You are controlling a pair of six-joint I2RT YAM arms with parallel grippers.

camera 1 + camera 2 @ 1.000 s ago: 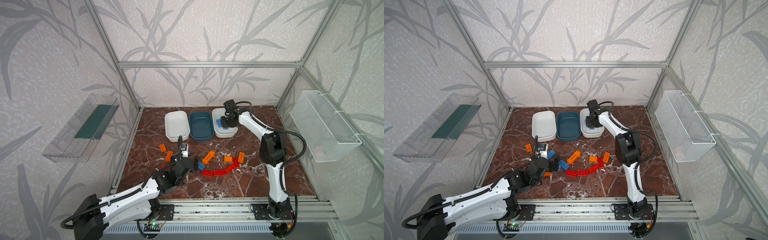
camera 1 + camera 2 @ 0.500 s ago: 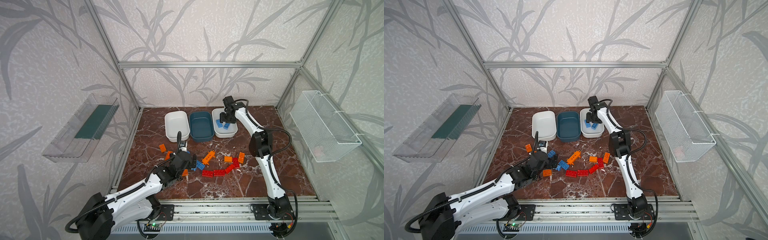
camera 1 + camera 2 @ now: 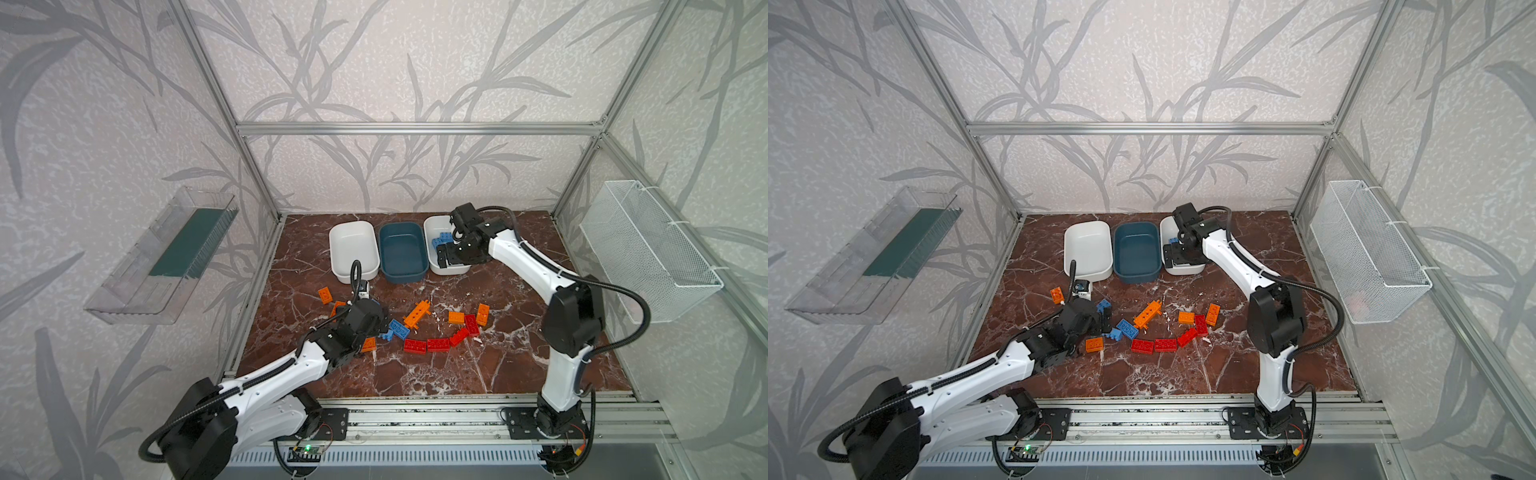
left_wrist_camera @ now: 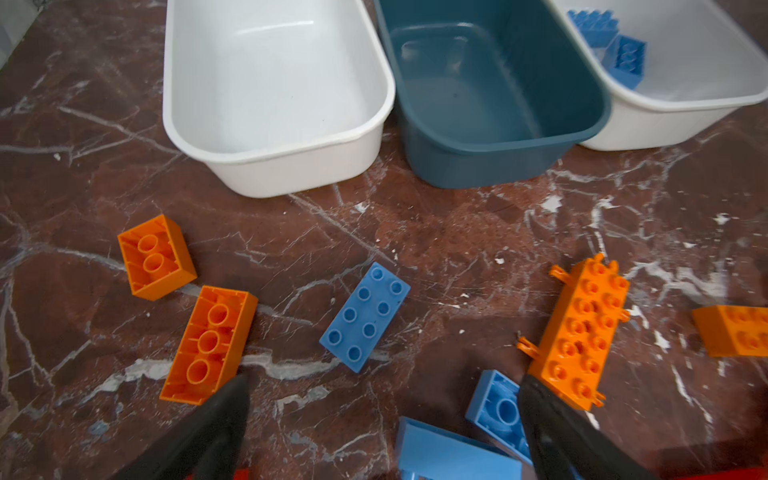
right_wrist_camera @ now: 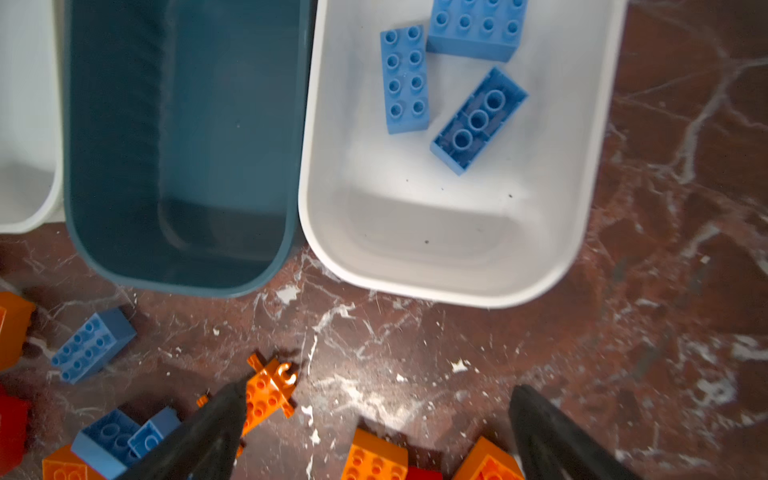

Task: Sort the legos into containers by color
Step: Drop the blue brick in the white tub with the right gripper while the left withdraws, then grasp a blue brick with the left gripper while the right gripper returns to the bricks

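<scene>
**Both grippers wide and empty; three blue bricks already in a white tub**

The teal tub (image 3: 403, 253) stands in the middle of the row of tubs at the back of the table (image 3: 519, 361). The left white tub (image 4: 270, 83) is on one side of it and the right white tub (image 5: 436, 232) just beside it on the other. The teal tub and the left white tub hold nothing.

The right gripper (image 5: 379, 386) hangs over the near end of the right white tub. Its fingers are spread wide with nothing between them. Three blue bricks (image 5: 405, 79) lie in the far half of that tub, well ahead of the fingertips. Two have their studs up and one is upside down.

The left gripper (image 4: 384, 386) sits low over the table in front of the teal tub and a little to its left, also spread wide and holding nothing. One blue brick (image 4: 365, 316) lies flat with its studs up, just ahead of the fingertips, between them and the teal tub. Two more blue pieces (image 4: 498, 405) lie closer in, one right against a finger.

Two upturned orange bricks (image 4: 210, 345) lie outside the other finger, and the long orange piece (image 4: 582, 332) lies beyond the finger next to the blue pieces. A row of red bricks (image 3: 415, 345) lies farther out from the teal tub.
</scene>
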